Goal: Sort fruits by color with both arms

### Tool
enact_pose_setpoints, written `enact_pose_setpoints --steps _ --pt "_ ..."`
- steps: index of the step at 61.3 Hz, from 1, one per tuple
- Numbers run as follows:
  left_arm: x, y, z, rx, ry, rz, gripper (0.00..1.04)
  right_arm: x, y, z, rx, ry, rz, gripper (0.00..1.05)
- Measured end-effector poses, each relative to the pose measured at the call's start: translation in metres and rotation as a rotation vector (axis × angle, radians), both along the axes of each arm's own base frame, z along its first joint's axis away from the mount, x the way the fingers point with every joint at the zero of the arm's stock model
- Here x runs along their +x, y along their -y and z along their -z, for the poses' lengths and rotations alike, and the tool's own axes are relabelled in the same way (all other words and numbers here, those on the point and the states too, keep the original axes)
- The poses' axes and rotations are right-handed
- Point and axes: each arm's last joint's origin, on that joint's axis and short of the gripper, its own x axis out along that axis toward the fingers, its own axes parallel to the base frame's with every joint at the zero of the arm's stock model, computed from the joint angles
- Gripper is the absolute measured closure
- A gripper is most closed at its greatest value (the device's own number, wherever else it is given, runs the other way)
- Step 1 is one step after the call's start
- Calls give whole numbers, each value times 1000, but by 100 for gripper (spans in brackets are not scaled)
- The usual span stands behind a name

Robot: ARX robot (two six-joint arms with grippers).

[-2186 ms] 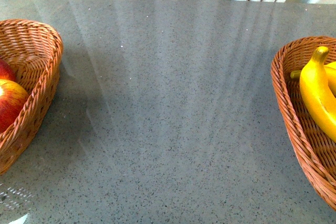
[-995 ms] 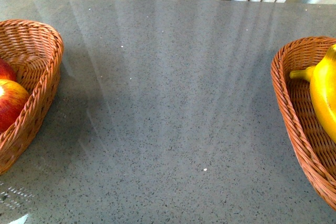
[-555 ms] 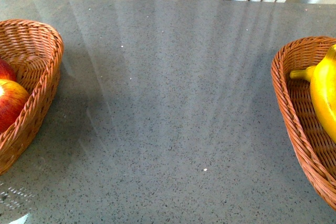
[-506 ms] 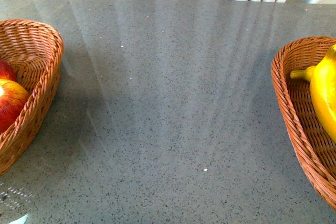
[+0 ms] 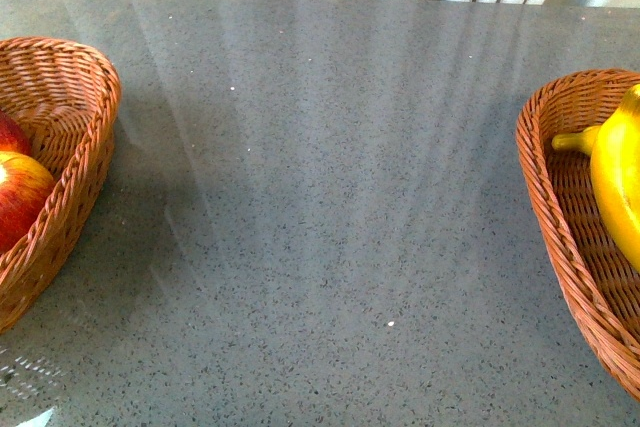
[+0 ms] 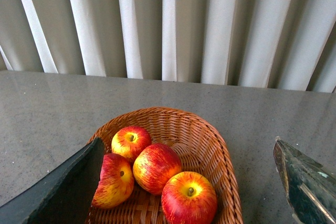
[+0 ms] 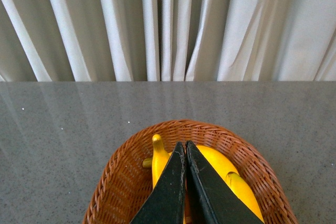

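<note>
Left gripper (image 6: 184, 182) wide above apples (image 6: 157, 174); right gripper (image 7: 185, 148) closed empty, bananas (image 7: 223, 174) at 12 o'clock beneath.

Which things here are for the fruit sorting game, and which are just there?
For the job: four apples, bananas, left basket, right basket, left gripper, right gripper.
Just there: grey table, white curtains.

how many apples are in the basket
4, all in the wicker basket: one at the back, one in the middle, one beside the gripper finger, one nearest the camera.
</note>
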Motion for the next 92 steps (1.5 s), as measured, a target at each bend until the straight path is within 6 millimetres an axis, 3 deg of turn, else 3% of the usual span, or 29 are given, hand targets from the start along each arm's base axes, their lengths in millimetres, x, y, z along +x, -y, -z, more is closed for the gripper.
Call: enact_pose_setpoints --steps 36,53,57,83,86,92 --pt "0 0 0 0 0 0 9 -22 0 3 0 -7 0 103" --pt "0 0 0 0 0 0 9 -22 0 3 -1 -4 0 103" --pt "0 0 0 0 0 0 9 -22 0 3 -1 -4 0 87" --pt "0 0 0 0 0 0 9 -22 0 3 -1 -4 0 13" --pt "0 0 0 0 0 0 9 -22 0 3 -1 -4 0 8" --pt "0 0 0 0 0 0 9 -22 0 3 -1 -4 0 9"
